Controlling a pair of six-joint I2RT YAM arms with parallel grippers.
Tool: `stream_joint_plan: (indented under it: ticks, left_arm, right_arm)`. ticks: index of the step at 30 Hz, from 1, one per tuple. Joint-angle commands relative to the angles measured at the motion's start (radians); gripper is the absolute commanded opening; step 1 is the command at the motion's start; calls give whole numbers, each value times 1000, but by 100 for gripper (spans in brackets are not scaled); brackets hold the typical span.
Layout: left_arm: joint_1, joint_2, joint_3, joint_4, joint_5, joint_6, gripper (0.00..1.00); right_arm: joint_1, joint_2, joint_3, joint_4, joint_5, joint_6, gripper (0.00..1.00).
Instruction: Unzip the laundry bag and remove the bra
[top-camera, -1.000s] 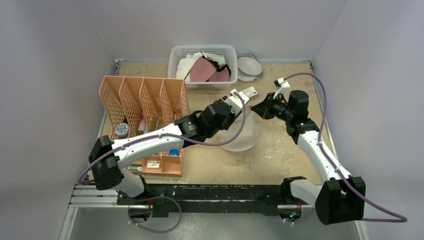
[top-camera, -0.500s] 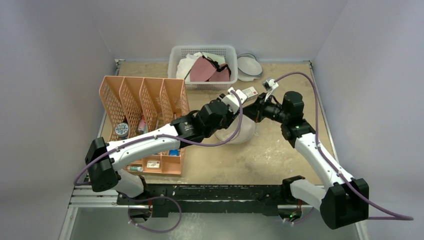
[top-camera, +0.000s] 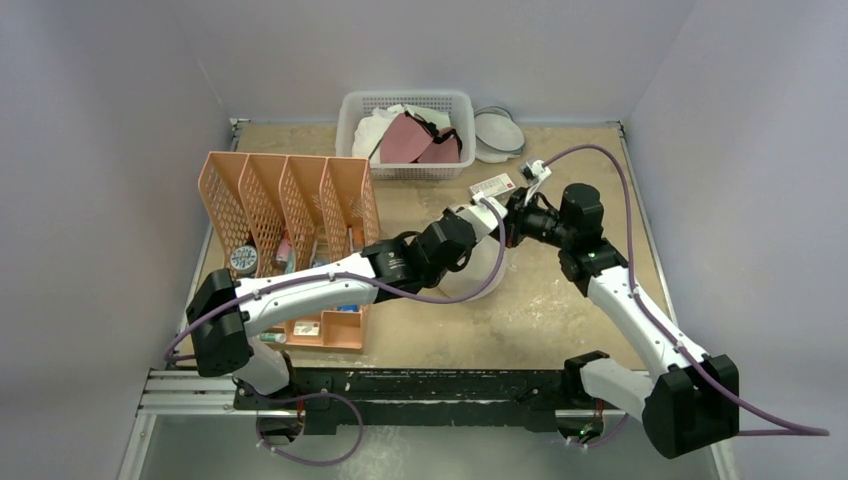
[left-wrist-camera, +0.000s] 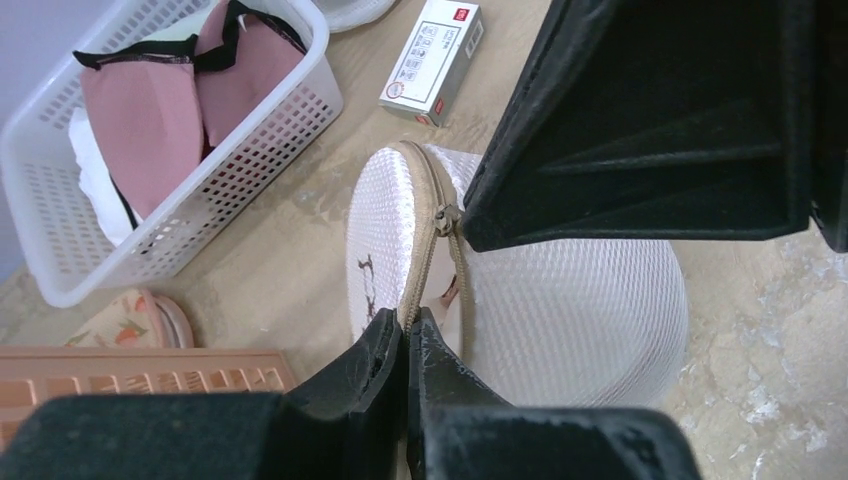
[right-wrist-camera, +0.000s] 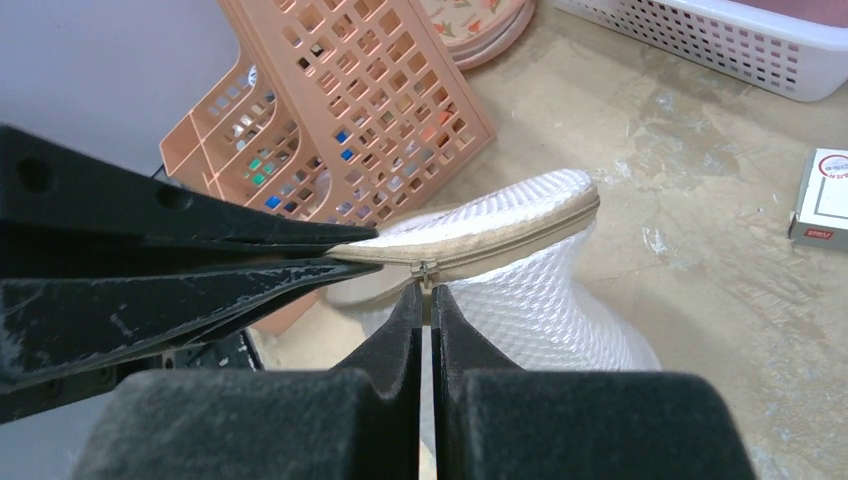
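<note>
- The table (top-camera: 560, 310) has a beige, mottled top with pale scuffed patches. The wrist views show it rough and stained.
- Three plain walls close it in: the back wall (top-camera: 450, 45), the left wall (top-camera: 90, 150) and the right wall (top-camera: 760, 150), all pale lavender-grey.
- The light is soft and even, and shadows are faint.
- A black bar (top-camera: 430, 385) runs along the near edge, with a silver metal rail (top-camera: 165, 392) at its left end.
- A peach-orange perforated file organiser (top-camera: 290, 200) stands on the table's left side.
- A white slotted plastic basket (top-camera: 405, 98) sits against the back wall.
</note>
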Motion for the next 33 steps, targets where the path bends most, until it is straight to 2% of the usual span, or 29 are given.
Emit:
stream_joint_plan:
  ticks: [1,7,11,16,22,27,29,33]
  left_arm:
    - [-35,-40,6,56,-112,68,0]
    - [-70,-116,-48,128,-162,98,0]
    - [-75,-145,-60,149,-194,113,0]
    - [-75,-155,-66,163,-225,124,0]
    - [-75,-110,-62,165,-279,137,1]
    - [-73,-59,-44,148,-327,137,19]
    - [-73,-49,-23,116,-310,116,27]
    - [-73,-48,-20,102,-270,101,37]
  right_arm:
    - [2,-23,23,-17,25,-40,0]
    - [-3,-12,26,-57,226,-28,0]
    - [-41,24,36,-63,267,-34,0]
    - [-73,58,61,-71,206,-57,0]
    - [-67,86,100,-62,1,-123,0]
    - [-45,73,102,-97,-77,-144,0]
    - [-38,51,88,-85,-96,-147,0]
    - [-35,13,72,-69,-147,-138,0]
